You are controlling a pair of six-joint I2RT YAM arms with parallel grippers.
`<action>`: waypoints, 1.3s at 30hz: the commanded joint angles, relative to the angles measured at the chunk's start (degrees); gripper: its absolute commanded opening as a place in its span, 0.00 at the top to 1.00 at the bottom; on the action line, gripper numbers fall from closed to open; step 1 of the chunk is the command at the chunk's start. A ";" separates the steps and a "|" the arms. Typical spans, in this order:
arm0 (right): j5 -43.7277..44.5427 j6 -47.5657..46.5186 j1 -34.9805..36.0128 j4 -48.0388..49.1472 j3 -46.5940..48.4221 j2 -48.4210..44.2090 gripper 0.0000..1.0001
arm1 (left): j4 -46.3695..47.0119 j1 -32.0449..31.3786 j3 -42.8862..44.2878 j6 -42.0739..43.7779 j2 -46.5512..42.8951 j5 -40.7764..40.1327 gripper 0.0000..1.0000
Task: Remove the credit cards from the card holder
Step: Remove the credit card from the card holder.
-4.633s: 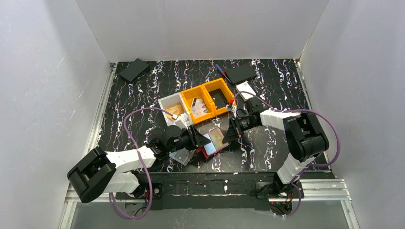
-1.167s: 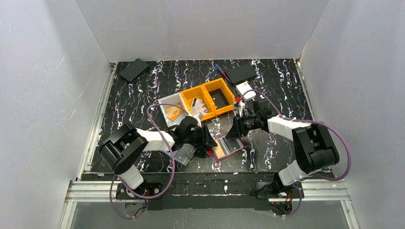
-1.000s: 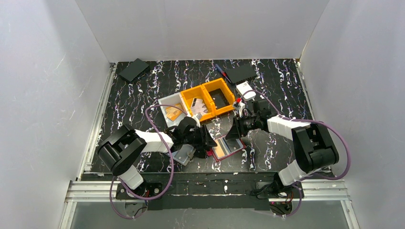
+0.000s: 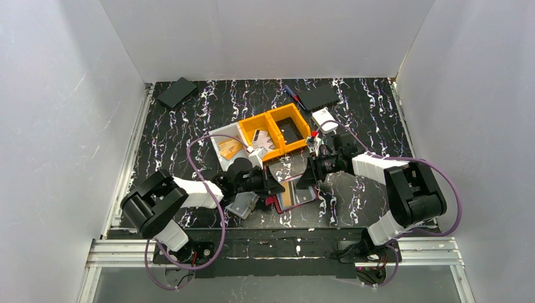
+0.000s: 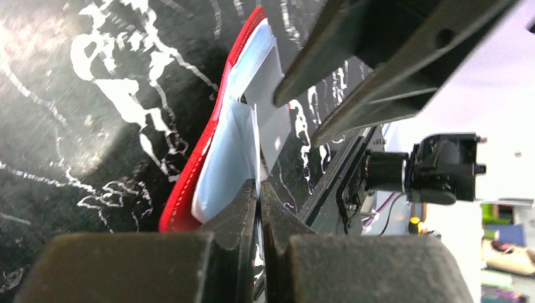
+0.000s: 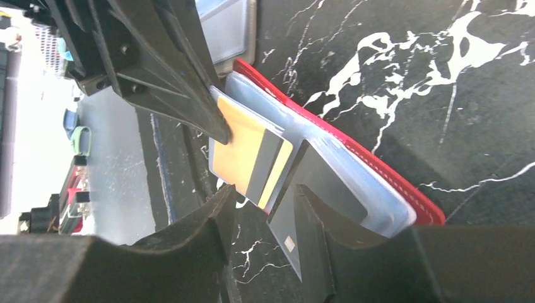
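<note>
At the left of the overhead view, the left arm (image 4: 189,189) lay low over the black marbled table (image 4: 189,120), reaching rightward, its fingertips showing from above. Just below it lay a greyish flat piece (image 4: 240,205), too small to identify. The left gripper (image 4: 275,185) was closed tight. In its own wrist view a thin edge ran down between the pads, and the right wrist view showed the tips meeting at the edge of the tan-orange credit card (image 6: 243,154). That card, crossed by a dark stripe, jutted from the open red card holder (image 6: 366,177), which was held up off the table near the table's front edge, between the two grippers. A dark grey card (image 6: 287,233) slanted beside it, partly cut off by the right gripper (image 4: 308,178). That gripper's jaws stood partway apart about the card's corner, and whether they touched it could not be judged. The right arm (image 4: 378,167) stretched leftward, its elbow bent.
</note>
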 commanded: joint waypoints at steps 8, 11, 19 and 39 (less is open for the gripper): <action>-9.27 -4.07 -0.44 -1.94 1.41 -1.52 0.48 | 9.63 0.17 -0.72 9.31 -3.80 5.12 1.00; -10.63 -3.91 -0.44 -1.93 1.61 -1.56 0.48 | 11.92 0.20 -1.21 8.52 -3.62 5.89 1.00; -16.37 -2.84 -0.44 -1.40 1.98 -1.76 0.51 | 17.53 0.21 -2.40 6.68 -3.35 7.65 1.00; -22.01 -2.48 -0.79 -1.56 2.77 -1.71 0.84 | 21.08 1.63 -5.44 4.37 -2.35 6.58 1.00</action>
